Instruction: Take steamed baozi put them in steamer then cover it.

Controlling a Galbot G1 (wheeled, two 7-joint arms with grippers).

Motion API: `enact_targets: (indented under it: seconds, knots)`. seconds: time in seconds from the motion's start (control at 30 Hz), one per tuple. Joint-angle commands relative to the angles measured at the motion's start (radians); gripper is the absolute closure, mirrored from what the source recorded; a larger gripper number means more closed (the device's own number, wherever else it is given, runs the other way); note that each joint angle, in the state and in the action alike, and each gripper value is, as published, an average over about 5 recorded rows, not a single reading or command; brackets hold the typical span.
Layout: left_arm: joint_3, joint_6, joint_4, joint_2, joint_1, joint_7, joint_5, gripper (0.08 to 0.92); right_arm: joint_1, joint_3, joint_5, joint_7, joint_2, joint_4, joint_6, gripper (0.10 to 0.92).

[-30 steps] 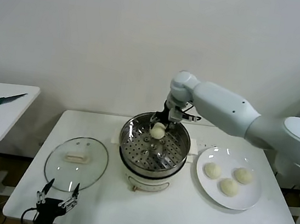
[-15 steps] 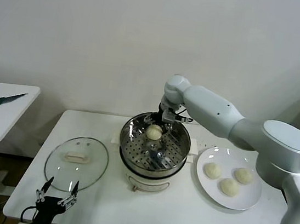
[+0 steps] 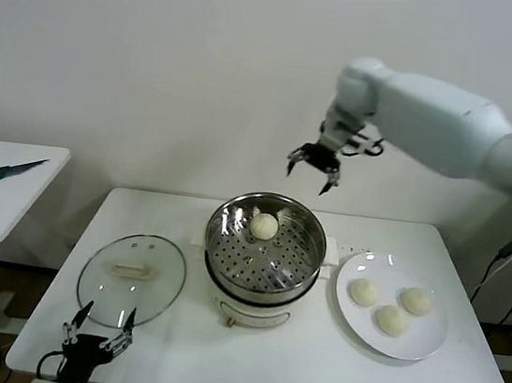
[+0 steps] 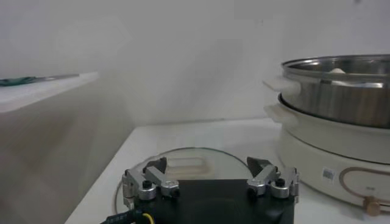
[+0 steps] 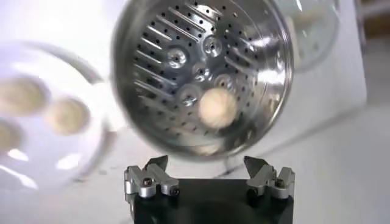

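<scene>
Clearance noted: your right gripper (image 3: 314, 170) hangs empty with jaws spread above the steamer (image 3: 264, 259), which holds one baozi (image 3: 265, 225); the three remaining baozi (image 3: 392, 319) sit on the plate (image 3: 425, 344) at four o'clock, nearer this arm.

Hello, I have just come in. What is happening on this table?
A robot is moving steamed baozi from a white plate into a steamer. One bun already lies on the perforated insert, near the far side, and three more wait on the plate. The right tool hangs open and empty in the air above the steamer. The left tool is open and parked at the table's near edge, by the glass lid, which lies flat on the table, so the steamer is not yet covered.
</scene>
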Motion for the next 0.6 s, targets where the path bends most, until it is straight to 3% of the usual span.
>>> enact_targets:
  seconds: [0.03,0.2,0.6]
  knots:
    - [-0.001,0.006,-0.004,0.000,-0.007,0.001,-0.005,0.177,0.192,-0.412,0.328,0.088,-0.345,0.336,-0.462,0.203]
    - [-0.007,0.013,-0.009,-0.003,-0.015,0.002,-0.012,0.177,-0.022,-0.276,0.223,0.195,-0.442,0.384,-0.593,0.203]
    - [-0.006,0.005,0.007,-0.003,-0.004,-0.001,-0.005,0.177,-0.516,0.194,-0.012,0.301,-0.439,0.194,-0.669,0.203]
